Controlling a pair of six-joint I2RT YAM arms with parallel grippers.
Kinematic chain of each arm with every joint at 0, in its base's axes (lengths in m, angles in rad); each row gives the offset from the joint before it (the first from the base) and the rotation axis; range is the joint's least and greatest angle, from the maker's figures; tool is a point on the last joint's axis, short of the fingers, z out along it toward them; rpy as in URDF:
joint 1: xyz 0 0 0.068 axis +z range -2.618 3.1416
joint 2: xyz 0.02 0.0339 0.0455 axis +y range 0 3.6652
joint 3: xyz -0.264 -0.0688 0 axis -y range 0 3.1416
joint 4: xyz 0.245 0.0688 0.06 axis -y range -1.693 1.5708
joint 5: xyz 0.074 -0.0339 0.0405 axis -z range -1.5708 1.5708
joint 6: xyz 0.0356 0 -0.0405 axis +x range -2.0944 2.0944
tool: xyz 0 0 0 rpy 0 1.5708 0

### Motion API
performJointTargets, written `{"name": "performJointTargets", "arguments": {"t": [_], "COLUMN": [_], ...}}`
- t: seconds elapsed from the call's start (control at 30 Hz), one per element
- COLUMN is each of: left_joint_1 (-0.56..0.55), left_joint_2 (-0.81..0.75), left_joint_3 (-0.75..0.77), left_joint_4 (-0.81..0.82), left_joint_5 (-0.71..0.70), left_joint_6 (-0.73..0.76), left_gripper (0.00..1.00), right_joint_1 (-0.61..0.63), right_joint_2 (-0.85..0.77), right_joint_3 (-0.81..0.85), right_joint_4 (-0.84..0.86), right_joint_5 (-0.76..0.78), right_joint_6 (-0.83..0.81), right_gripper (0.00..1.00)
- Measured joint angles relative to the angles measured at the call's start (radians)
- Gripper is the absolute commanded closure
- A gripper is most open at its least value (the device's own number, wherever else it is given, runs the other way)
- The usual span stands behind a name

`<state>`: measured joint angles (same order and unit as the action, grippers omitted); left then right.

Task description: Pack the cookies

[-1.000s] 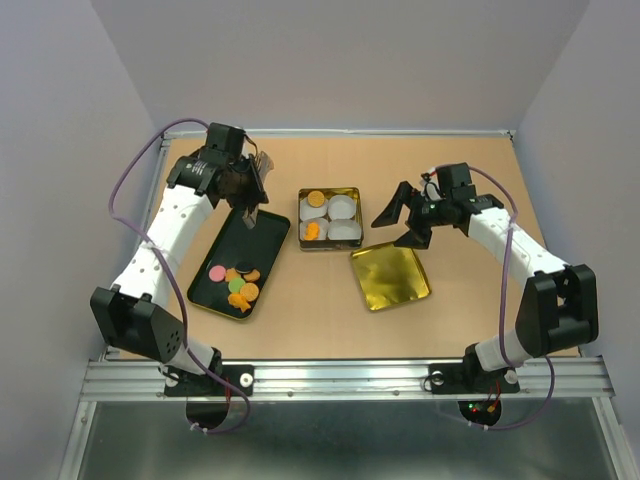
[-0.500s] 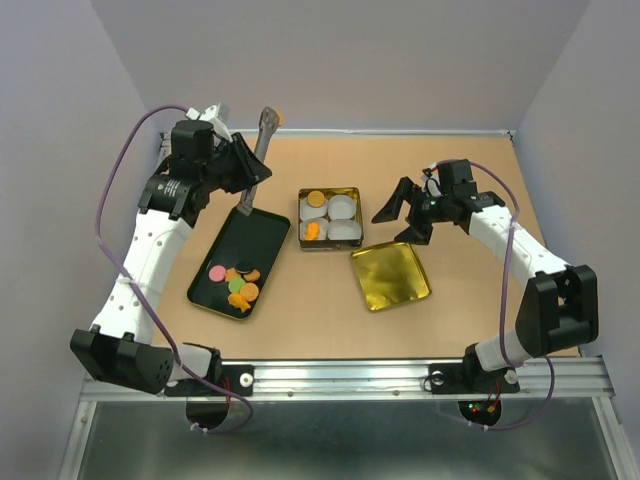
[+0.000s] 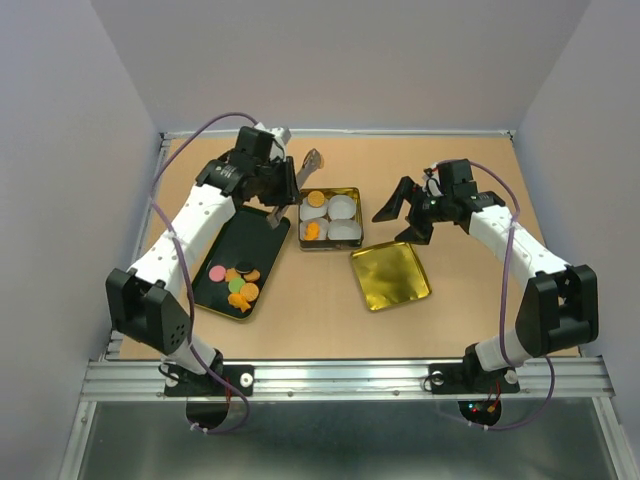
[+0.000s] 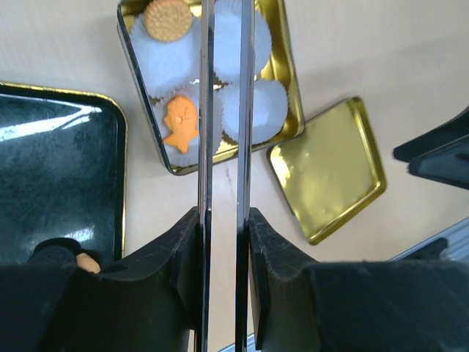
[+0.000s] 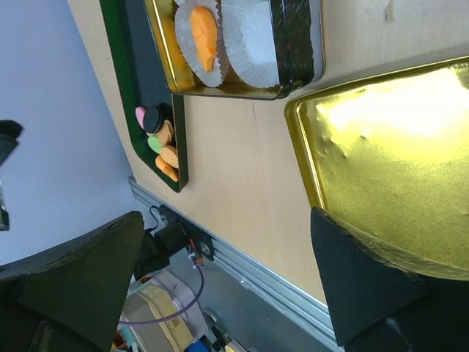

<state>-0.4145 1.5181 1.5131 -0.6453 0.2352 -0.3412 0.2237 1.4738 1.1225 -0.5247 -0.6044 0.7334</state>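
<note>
Glossy black tray (image 3: 250, 235), shiny gold metal lid (image 3: 390, 277) and tin (image 3: 330, 247), white pleated paper cups (image 3: 343, 207), polished metal tongs (image 4: 207, 110), matt cookies (image 3: 248, 291), matt tan worktop (image 3: 320, 310).

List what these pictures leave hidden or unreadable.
Tips of the metal tongs: cut off by the top edge in the left wrist view, too small in the top view to show any load.
The square gold-lined tin: far half beyond the top edge in the right wrist view.
The cookies on the black tray: overlapping in the top view, count unclear.
</note>
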Motion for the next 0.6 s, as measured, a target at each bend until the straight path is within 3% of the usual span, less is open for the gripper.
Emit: {"name": "performJointTargets", "arguments": {"t": [0.23, 0.6], "left_joint_1": [-0.070, -0.137], "left_joint_2": [0.064, 0.120], "left_joint_3": [-0.006, -0.016], "left_joint_4": [-0.048, -0.031], "left_joint_5": [-0.105, -0.132], "left_joint_6": [0.004, -0.005], "left_gripper": [1.00, 1.00], "right_joint_1": [-0.014, -0.028], "right_joint_2": [-0.039, -0.075], "right_joint_3": [-0.003, -0.011], "right_joint_4": [-0.007, -0.024], "right_joint_5": [0.007, 0.006], "right_joint_6": [0.007, 0.007], "right_gripper": [0.00, 0.00]}}
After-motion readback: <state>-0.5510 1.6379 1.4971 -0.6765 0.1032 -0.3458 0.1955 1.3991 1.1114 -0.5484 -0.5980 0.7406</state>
